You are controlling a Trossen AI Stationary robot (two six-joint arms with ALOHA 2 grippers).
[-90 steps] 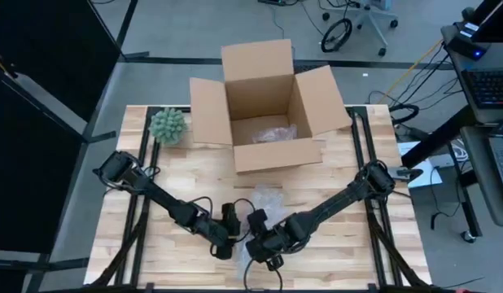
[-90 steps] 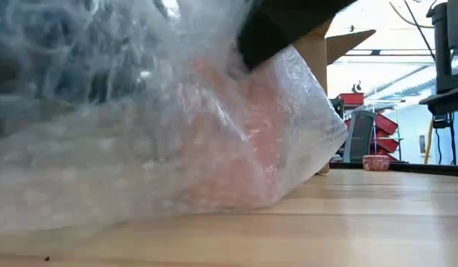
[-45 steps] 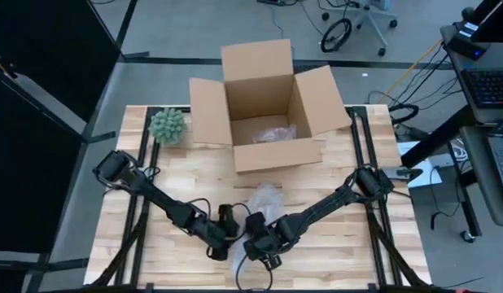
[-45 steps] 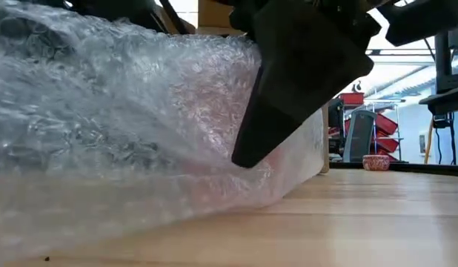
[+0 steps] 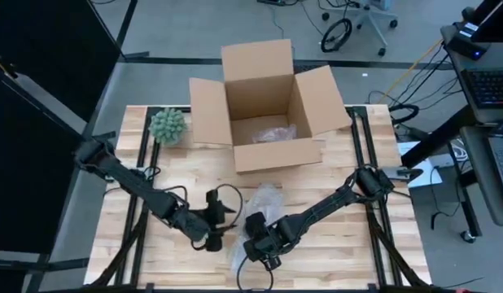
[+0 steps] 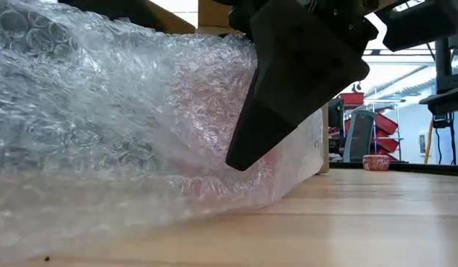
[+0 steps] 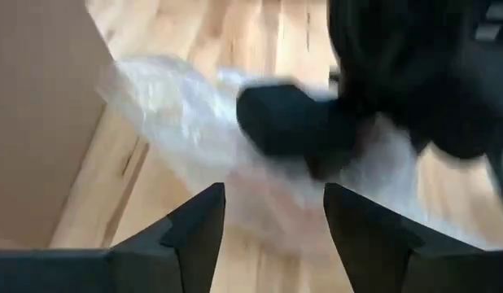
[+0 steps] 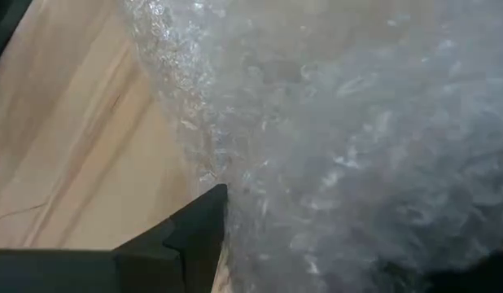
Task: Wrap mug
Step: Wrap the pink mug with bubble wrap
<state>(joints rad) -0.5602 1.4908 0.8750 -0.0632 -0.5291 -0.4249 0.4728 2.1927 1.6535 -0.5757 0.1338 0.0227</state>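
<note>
The wrap is lying near the table's 6 o'clock edge, bundled over something pinkish that is showing through it in the low view, presumably the mug, though its outline is not clear; the open box is standing at 12 o'clock, with a small plant at its 9 o'clock. The right gripper is pressing into the bundle at its 6 o'clock end; one dark finger is bearing on the film, but whether its jaws are pinching anything I cannot tell. The left gripper is hovering just at the bundle's 9 o'clock, fingers spread and holding nothing. To do this fold well, I judge, the right should be pinning the mug steady while the left is taking a loose edge, drawing it taut over the top; slack film will be springing back, so tension matters more than speed.
</note>
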